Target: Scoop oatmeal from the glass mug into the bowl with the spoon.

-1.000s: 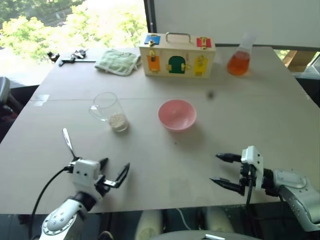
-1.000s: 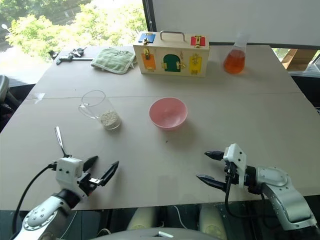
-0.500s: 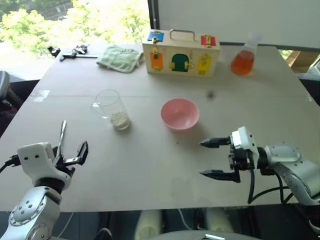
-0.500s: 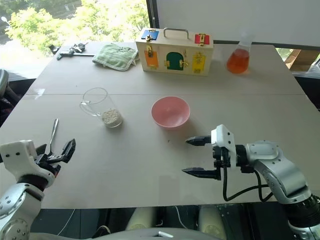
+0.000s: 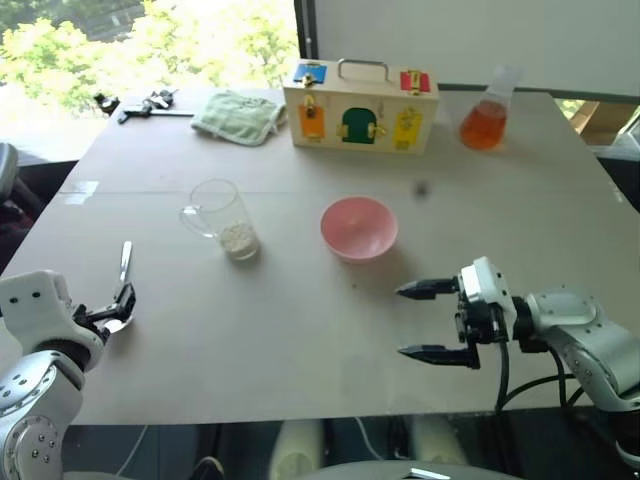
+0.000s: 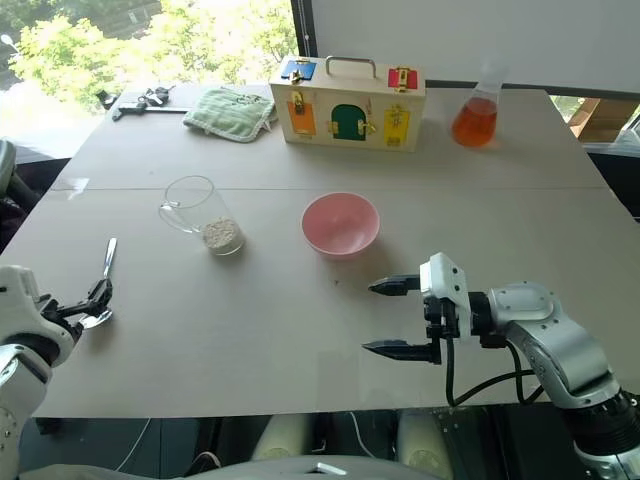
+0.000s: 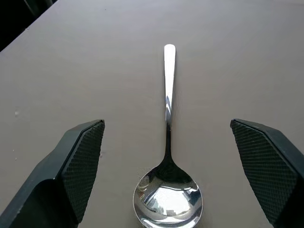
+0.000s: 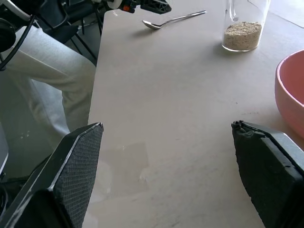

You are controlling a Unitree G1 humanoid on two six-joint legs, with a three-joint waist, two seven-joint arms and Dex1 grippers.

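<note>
Left fingers (image 7: 85,161) now astride spoon (image 7: 167,156) on beige table (image 5: 300,330) by sunlit window.

Spoon, glass mug with oatmeal, and pink bowl laid out on the tabletop.

The slim silver spoon (image 7: 168,142) lies flat near the tabletop's (image 5: 300,330) left edge, bowl side up, its oval bowl toward the near edge and its thin handle pointing away. The clear glass mug (image 5: 222,218) stands upright in the middle left, handle to its left, with a low layer of pale, grainy oatmeal (image 5: 239,239) at its bottom. The small round pink bowl (image 5: 358,227) sits upright to the mug's right, apart from it, nothing inside.
</note>
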